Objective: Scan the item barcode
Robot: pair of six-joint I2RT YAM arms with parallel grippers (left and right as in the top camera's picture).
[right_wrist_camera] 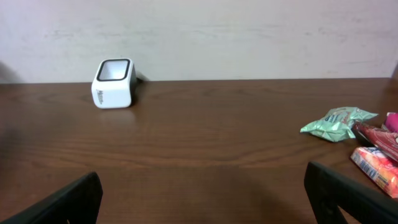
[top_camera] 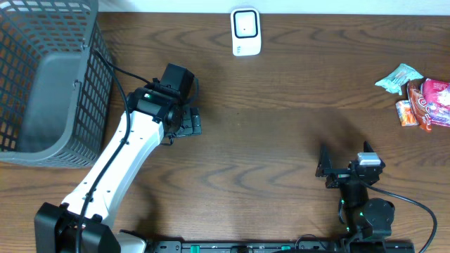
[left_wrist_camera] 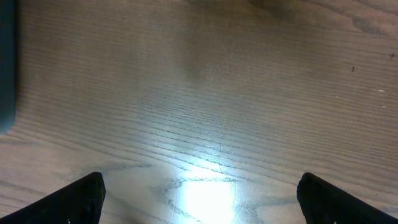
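Red packet (top_camera: 436,97) partly beyond frame edge

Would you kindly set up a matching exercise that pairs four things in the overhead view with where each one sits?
Things:
1. grey basket
2. white scanner
3. snack packets
4. right hand

Places:
A. far edge, near the middle
B. right edge
C. near edge, right of centre
D. far left corner

Pairs: 1-D, 2-A, 3-B, 4-C
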